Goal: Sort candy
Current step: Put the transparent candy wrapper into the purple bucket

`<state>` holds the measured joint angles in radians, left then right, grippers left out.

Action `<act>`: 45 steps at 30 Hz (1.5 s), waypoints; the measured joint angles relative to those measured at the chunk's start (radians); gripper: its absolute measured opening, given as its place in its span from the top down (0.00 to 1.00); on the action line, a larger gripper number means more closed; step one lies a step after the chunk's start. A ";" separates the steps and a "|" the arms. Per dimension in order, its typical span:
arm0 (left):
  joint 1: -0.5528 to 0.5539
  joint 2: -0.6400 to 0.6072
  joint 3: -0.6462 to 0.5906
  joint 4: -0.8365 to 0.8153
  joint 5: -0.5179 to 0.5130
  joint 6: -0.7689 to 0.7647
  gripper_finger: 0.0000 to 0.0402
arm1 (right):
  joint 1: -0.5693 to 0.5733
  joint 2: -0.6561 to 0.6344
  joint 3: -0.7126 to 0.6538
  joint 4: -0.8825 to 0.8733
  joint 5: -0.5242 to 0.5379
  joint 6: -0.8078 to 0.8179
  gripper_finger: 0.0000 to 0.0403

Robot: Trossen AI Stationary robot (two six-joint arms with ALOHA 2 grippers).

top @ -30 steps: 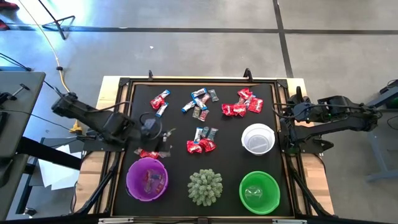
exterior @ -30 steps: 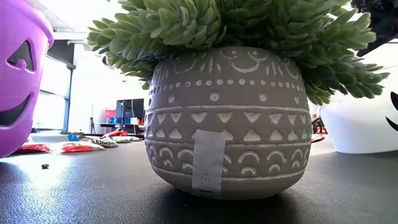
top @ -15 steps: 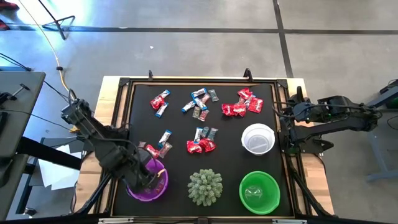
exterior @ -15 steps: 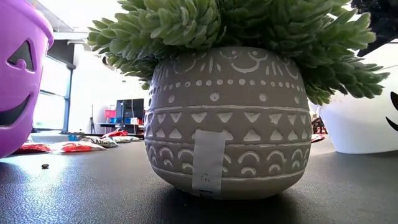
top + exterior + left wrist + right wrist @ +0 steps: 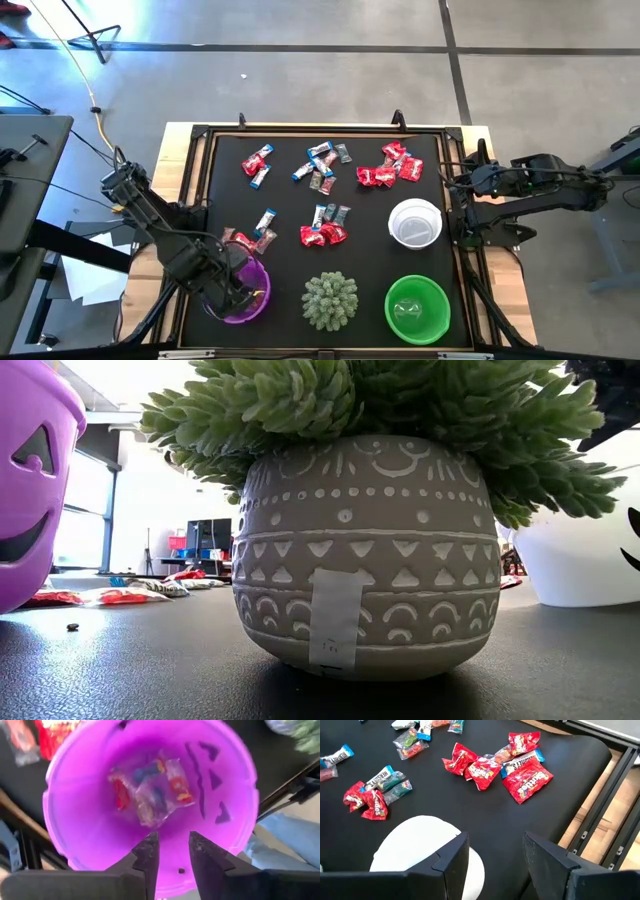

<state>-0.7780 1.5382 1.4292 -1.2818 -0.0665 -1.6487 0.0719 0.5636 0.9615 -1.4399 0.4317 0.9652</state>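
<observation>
The candy lies in several clusters on the black mat: red ones [image 5: 388, 165], blue-and-white ones [image 5: 320, 160], a pair [image 5: 258, 165], a middle group [image 5: 325, 228] and a few [image 5: 250, 235] beside the purple bowl [image 5: 262, 300]. My left gripper [image 5: 173, 855] hovers open above the purple bowl [image 5: 90, 835], pointing down into it, with nothing between its fingers. Several wrapped candies [image 5: 150, 790] lie on the bowl's bottom. My right gripper [image 5: 495, 855] waits open at the table's right edge, above the white bowl's [image 5: 415, 845] side.
A green bowl [image 5: 417, 308] and the spiky pale-green ball in its patterned grey pot [image 5: 330, 300] [image 5: 360, 550] stand along the near part of the mat, with a white bowl farther back. The mat's raised black frame [image 5: 205, 200] borders it. Bare mat lies between the candy clusters.
My left gripper has moved from the candies beside the purple bowl toward the table's near edge and now stands over the bowl, pointing down into it. The candies it was covering show again on the mat. The right arm has kept still.
</observation>
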 joint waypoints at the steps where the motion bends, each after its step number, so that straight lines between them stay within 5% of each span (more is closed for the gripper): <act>1: 0.001 -0.007 0.000 0.004 -0.012 0.024 0.76 | 0.000 0.000 0.000 0.000 0.000 0.007 0.55; 10: 0.097 -0.068 0.000 -0.017 -0.166 0.204 0.76 | 0.000 0.000 0.000 0.000 -0.003 0.027 0.55; 18: 0.292 -0.071 0.000 -0.016 -0.216 0.334 0.76 | 0.000 0.000 0.000 -0.001 -0.020 -0.005 0.55; 30: 0.560 0.002 -0.082 0.047 -0.088 0.449 0.76 | 0.000 0.000 0.000 -0.023 -0.020 -0.118 0.55; 45: 0.582 0.199 -0.181 0.136 0.107 0.457 0.76 | 0.000 0.000 0.000 -0.057 -0.020 -0.234 0.55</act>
<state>-0.1956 1.7367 1.2480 -1.1456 0.0405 -1.1920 0.0719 0.5632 0.9615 -1.4966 0.4122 0.7315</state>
